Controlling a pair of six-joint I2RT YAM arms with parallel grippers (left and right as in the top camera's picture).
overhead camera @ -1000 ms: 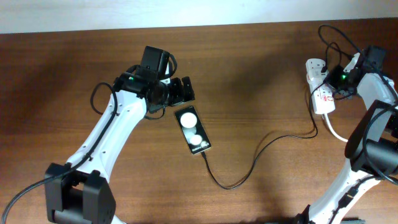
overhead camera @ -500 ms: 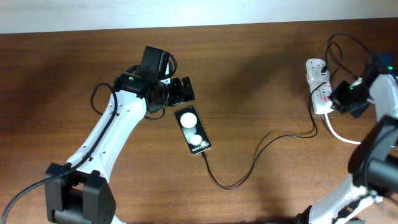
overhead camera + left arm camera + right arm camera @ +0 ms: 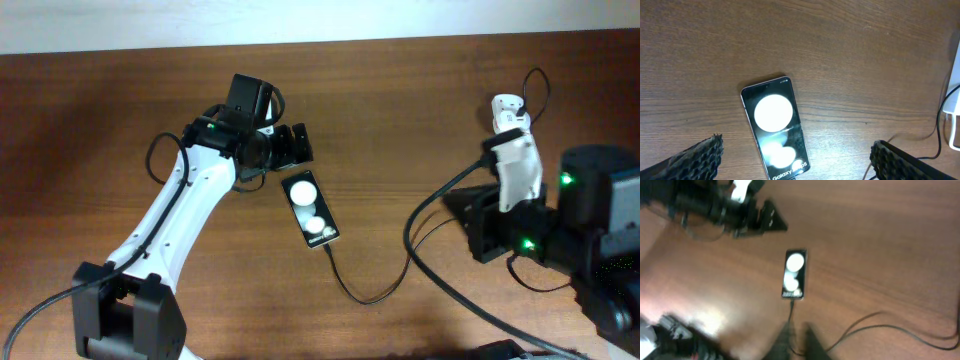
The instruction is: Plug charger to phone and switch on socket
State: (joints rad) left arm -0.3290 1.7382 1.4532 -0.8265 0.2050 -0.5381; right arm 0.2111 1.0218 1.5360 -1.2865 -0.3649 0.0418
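The phone (image 3: 310,208) lies flat on the wooden table, with two white discs and white text at its near end. The charger cable (image 3: 372,296) runs from the phone's near end, loops right and goes up to the white socket strip (image 3: 518,165) at the far right. My left gripper (image 3: 290,150) is open just beyond the phone's far end, and in the left wrist view (image 3: 797,145) its fingers stand wide on either side of the phone (image 3: 774,125). My right gripper (image 3: 465,212) is on the near side and to the left of the strip. In the blurred right wrist view (image 3: 798,326) its fingers are close together and empty, above the cable (image 3: 790,311) and pointing at the phone (image 3: 794,274).
The strip's white edge (image 3: 955,95) and a cable (image 3: 939,125) show at the right edge of the left wrist view. The table's far edge (image 3: 400,38) meets a white wall. My left arm (image 3: 180,215) crosses the left half of the table.
My right arm has left the socket strip and swung up and toward the table's near side. The left arm, phone and cable have not moved.
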